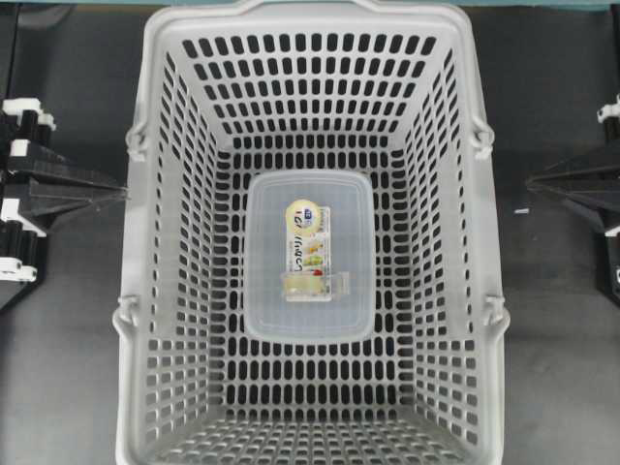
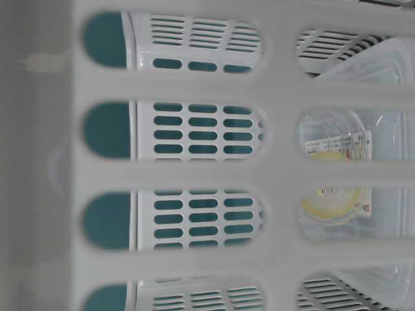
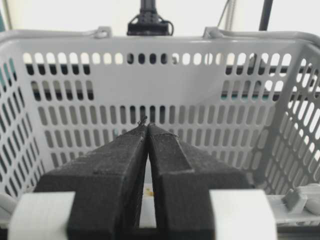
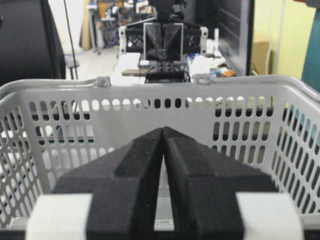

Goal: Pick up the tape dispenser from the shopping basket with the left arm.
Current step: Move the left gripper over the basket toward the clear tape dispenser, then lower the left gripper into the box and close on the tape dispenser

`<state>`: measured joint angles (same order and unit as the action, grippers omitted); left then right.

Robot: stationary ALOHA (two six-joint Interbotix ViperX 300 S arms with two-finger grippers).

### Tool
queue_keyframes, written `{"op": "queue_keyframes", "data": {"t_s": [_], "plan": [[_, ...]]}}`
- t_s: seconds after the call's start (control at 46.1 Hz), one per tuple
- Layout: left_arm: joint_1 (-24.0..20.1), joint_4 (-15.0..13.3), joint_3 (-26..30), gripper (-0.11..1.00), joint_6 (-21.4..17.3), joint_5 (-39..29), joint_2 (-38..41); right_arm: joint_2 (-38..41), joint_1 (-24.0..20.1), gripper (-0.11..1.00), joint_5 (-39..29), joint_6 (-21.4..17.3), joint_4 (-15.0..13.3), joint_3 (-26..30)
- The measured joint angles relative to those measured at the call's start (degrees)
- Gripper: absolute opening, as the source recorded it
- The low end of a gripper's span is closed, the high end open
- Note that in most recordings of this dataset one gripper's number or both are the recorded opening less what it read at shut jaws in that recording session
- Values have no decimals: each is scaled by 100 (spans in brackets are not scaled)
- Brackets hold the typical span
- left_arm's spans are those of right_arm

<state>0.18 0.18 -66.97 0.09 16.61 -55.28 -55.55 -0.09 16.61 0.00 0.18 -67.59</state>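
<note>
Overhead view: one tape dispenser (image 1: 309, 249), a small clear case with a pale yellow roll, at the lower end of a white printed label, stands on its edge on one translucent container (image 1: 308, 320) at the centre of the floor of one light-grey slotted shopping basket (image 1: 174, 320). The left gripper (image 1: 118, 192) points at the basket's left wall from outside, fingers pressed together and empty; the dispenser lies well apart from its tips, beyond that wall. The right gripper (image 1: 535, 182) mirrors it on the opposite side.

Table-level view: through the basket slots, the dispenser (image 2: 334, 204) shows its yellow roll.

Left wrist view: two black fingers (image 3: 115, 170) meet at the tips; dispenser hidden.

Right wrist view: two fingers (image 4: 205, 175) likewise closed, nothing between them
</note>
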Motion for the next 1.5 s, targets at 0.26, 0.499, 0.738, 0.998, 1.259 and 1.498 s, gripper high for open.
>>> {"op": "queue_keyframes", "data": {"t_s": [0.26,0.499,0.738,0.998,1.259,1.498], "plan": [[167,202,1345,0,448,-1503,396,-264,105,0,-229,-26,35,26],[466,211,2619,0,510,-3384,1529,-475,176,0,-1011,-35,44,62],[545,220,3744,0,501,-4614,2707,-659,193,27,-1310,-35,35,88],[598,211,4685,1,536,-5493,3823,-712,202,75,-1538,-35,44,97],[642,211,5317,54,817,-6117,4676,-791,202,75,-1573,-44,44,88],[747,220,5634,90,1195,-6504,5379,-826,202,75,-1573,-44,44,97]]}}
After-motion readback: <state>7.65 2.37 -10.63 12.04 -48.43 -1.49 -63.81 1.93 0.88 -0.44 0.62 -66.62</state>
